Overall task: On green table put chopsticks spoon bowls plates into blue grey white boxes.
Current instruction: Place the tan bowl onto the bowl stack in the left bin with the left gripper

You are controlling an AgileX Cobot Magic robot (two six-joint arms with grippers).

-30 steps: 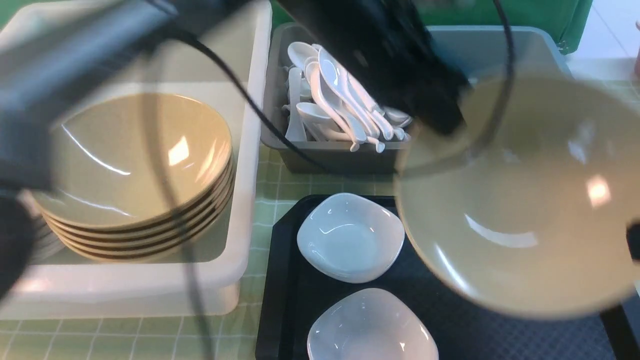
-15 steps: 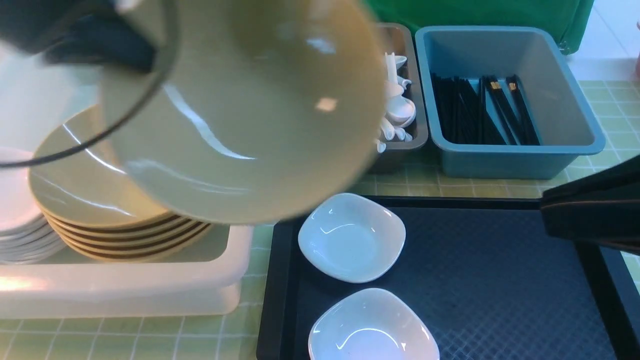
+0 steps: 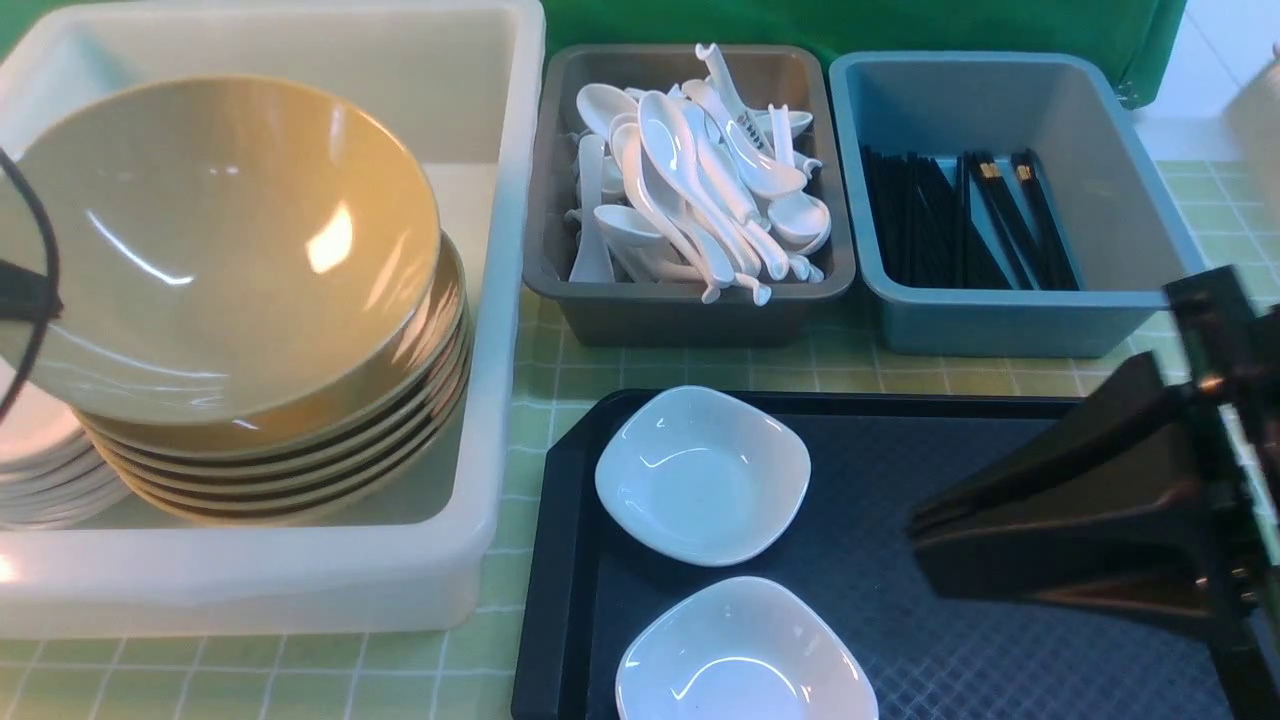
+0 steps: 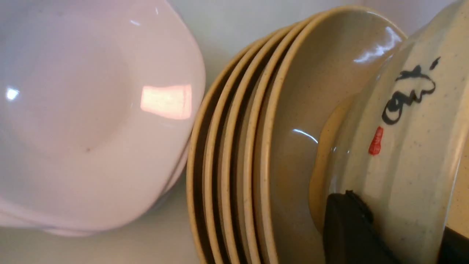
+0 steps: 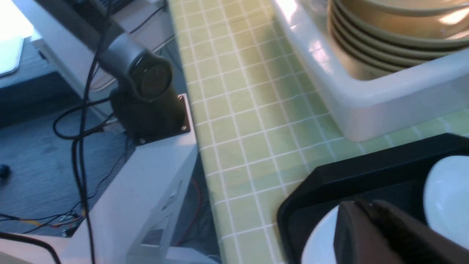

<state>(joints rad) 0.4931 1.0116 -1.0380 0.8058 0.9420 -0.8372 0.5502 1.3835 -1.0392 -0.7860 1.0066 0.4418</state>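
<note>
L gripper (image 4: 399,238) clamped on rim of top bowl (image 3: 215,245). That bowl sits tilted on the bowl stack (image 3: 300,460) in white box (image 3: 480,400), mouth up. R gripper (image 3: 925,528) pinched shut, empty, tips pointing to robot's left over black tray (image 3: 570,600), near two plates (image 3: 702,475). Chopsticks (image 3: 960,220) lie in blue box (image 3: 1150,295), long axis near-to-far.

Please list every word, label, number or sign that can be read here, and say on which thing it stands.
None can be read with certainty.
Outer side of the bowl: black brush mark and red stamp, not legible.
Handle of a spoon in the grey box: dark print, too small.
Ends of the chopsticks in the blue box: gold marks, too small.
</note>
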